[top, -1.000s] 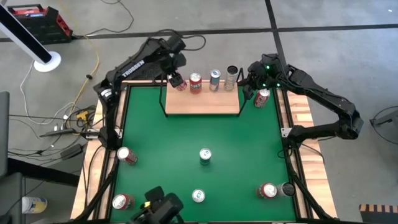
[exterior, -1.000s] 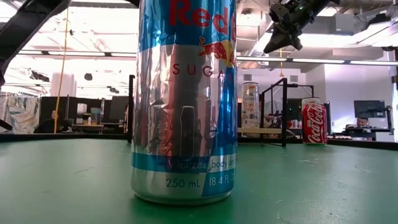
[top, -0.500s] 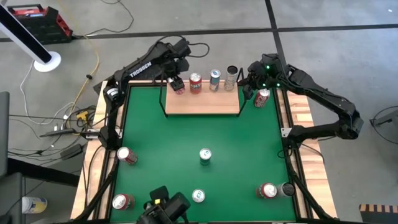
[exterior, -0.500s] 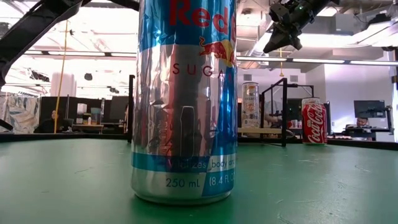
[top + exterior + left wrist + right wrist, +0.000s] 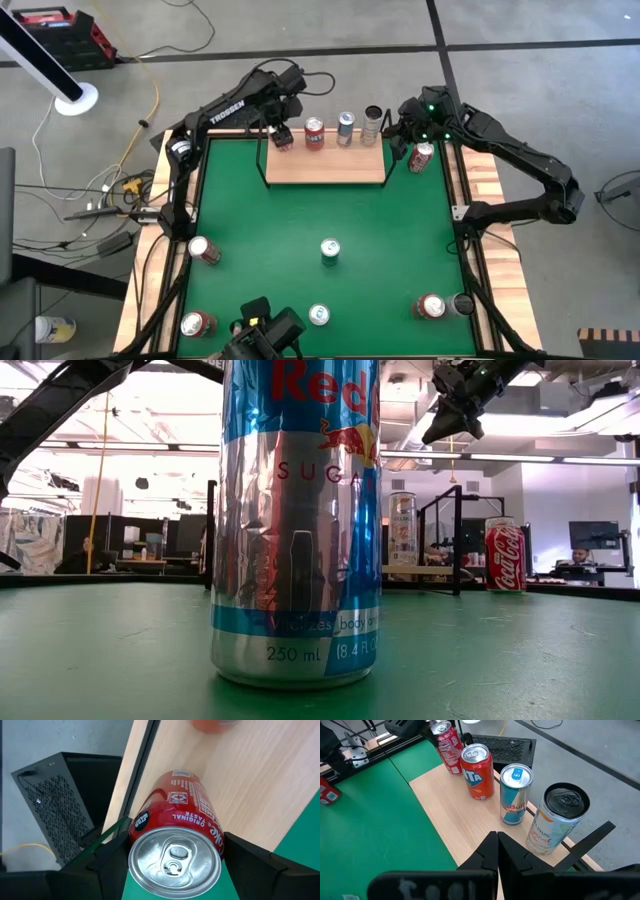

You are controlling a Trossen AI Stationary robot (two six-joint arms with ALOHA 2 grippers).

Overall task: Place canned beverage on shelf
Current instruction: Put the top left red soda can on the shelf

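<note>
The shelf (image 5: 325, 165) is a light-wood board with a black wire frame, at the table's far edge. On it stand an orange-red can (image 5: 477, 772), a blue-silver can (image 5: 515, 792) and a pale can with a dark top (image 5: 557, 820). My left gripper (image 5: 283, 135) is over the shelf's far left corner, shut on a red cola can (image 5: 175, 860). My right gripper (image 5: 497, 847) is shut and empty, above the shelf's right end. It shows high up in the low view (image 5: 440, 425). Another red can (image 5: 422, 157) stands on the table right of the shelf. My left gripper pinches the red cola can's side wall just below the top rim (image 5: 137, 827), one finger (image 5: 107, 865) on each side. The fingers come from above, along the can, whose top faces the wrist. The can (image 5: 447, 740) leans over the shelf's left end. I cannot tell whether its base touches the board.
Several cans lie or stand on the green table: (image 5: 203, 250), (image 5: 329, 250), (image 5: 197, 323), (image 5: 430, 305), (image 5: 462, 303). A tall blue-silver can (image 5: 295, 520) fills the low view's front. The shelf's near half is bare board.
My left arm has come down a little over the shelf's far left corner. The red can in its gripper has shifted slightly toward the table's left edge.
</note>
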